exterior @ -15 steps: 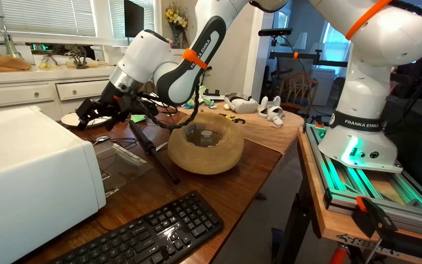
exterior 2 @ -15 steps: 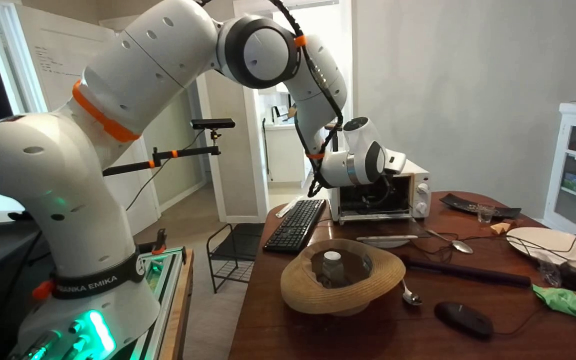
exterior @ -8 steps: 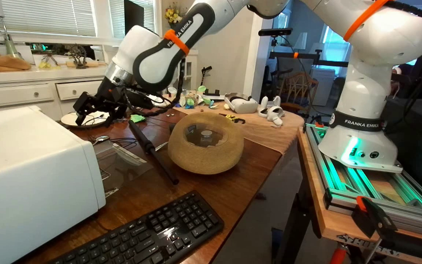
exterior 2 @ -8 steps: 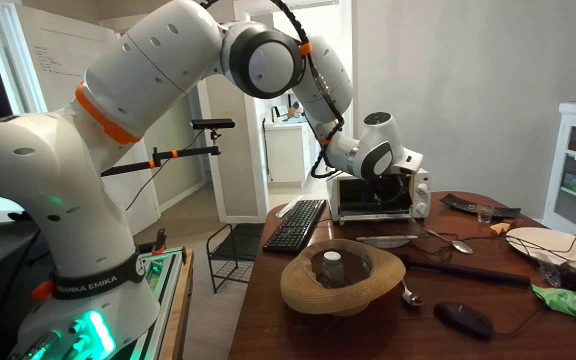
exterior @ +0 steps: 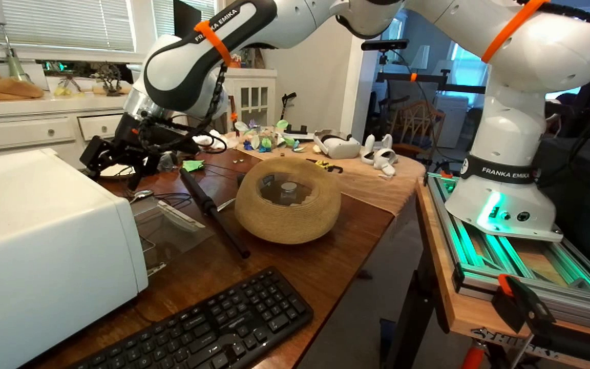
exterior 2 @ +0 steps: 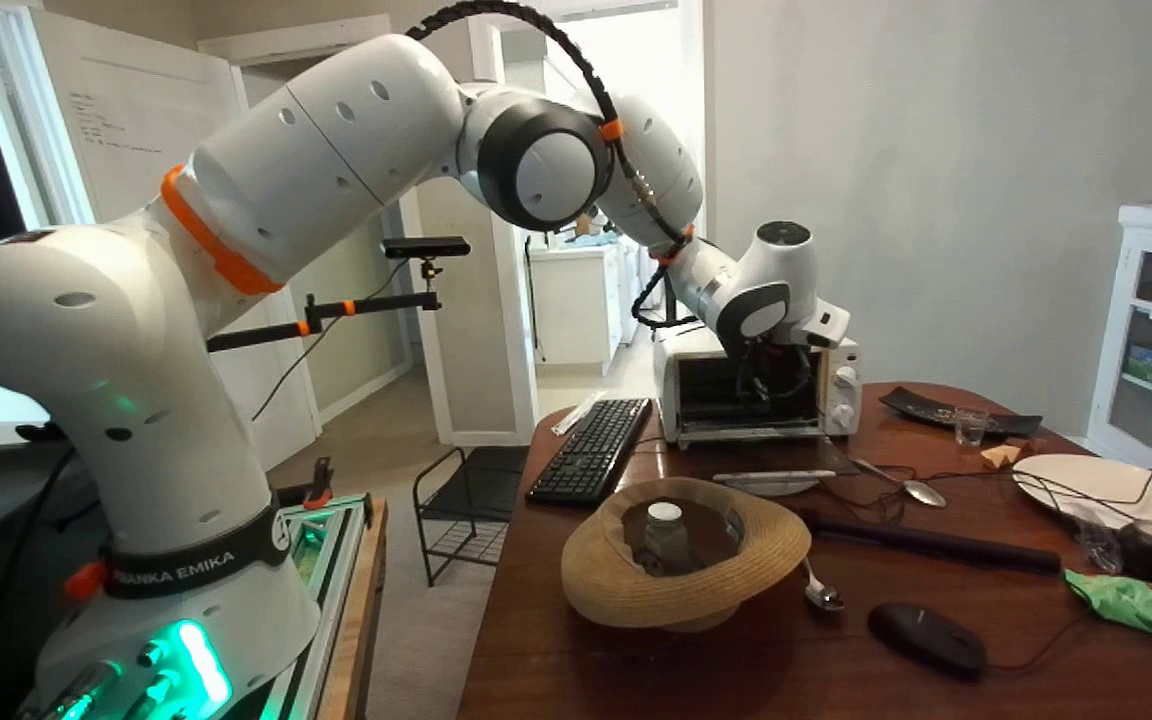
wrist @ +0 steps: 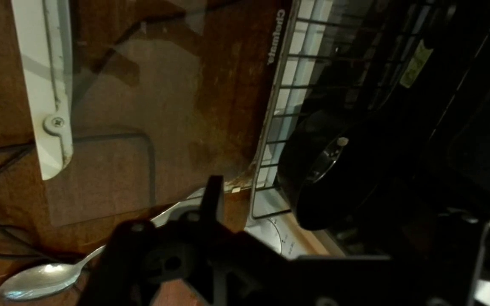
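Observation:
My gripper stands open at the front of the white toaster oven, with nothing between its fingers. The oven's door is folded down, and its glass lies over the table in the wrist view. Inside, a black round vessel rests at the wire rack, beyond the fingers. A shiny patch shows on it; its contents are too dark to make out. One finger is plain in the wrist view, while the opposite one is lost in shadow. I cannot tell whether any finger touches the oven.
A straw hat holds a white-capped jar. Nearby lie a black baton, a spoon, a keyboard, a mouse, a green wrapper and a white plate with cables over it.
The arm has reached farther out, its forearm lowering and swinging toward the oven. The gripper has shifted closer to the oven's front and stayed open. The table objects have not moved.

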You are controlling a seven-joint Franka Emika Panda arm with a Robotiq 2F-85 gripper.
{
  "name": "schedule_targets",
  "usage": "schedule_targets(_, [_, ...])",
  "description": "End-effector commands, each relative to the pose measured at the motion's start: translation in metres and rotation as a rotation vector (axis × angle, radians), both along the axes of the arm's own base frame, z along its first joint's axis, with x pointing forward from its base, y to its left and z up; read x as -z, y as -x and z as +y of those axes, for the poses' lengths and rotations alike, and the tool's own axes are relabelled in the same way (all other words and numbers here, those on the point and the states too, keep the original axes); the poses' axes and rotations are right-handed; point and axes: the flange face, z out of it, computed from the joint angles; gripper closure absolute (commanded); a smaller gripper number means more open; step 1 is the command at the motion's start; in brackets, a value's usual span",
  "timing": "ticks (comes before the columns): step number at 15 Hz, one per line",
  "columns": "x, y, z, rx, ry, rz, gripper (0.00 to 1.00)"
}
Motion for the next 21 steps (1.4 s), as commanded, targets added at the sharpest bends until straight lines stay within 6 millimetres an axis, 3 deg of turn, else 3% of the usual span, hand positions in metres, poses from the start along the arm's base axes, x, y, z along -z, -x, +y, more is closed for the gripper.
schedule_targets(1, [0.015, -0.011, 0.003, -0.011, -0.012, 0.030, 0.00])
schedule_targets(2, [0.018, -0.012, 0.004, -0.006, -0.011, 0.031, 0.00])
schedule_targets(4, [0.025, -0.014, 0.004, -0.005, -0.013, 0.036, 0.25])
schedule_targets(9, [0.031, -0.020, 0.016, -0.017, -0.008, -0.004, 0.65])
schedule_targets(10, [0.030, -0.022, 0.020, -0.026, -0.007, -0.012, 0.52])
schedule_targets(11, [0.031, -0.023, 0.023, -0.034, -0.006, -0.020, 0.32])
schedule_targets(13, [0.028, -0.025, 0.030, -0.044, -0.012, -0.036, 0.36])
schedule_targets(18, [0.025, -0.026, 0.029, -0.038, 0.007, -0.049, 0.01])
schedule_targets(21, [0.017, -0.022, 0.023, -0.032, 0.009, -0.069, 0.00])
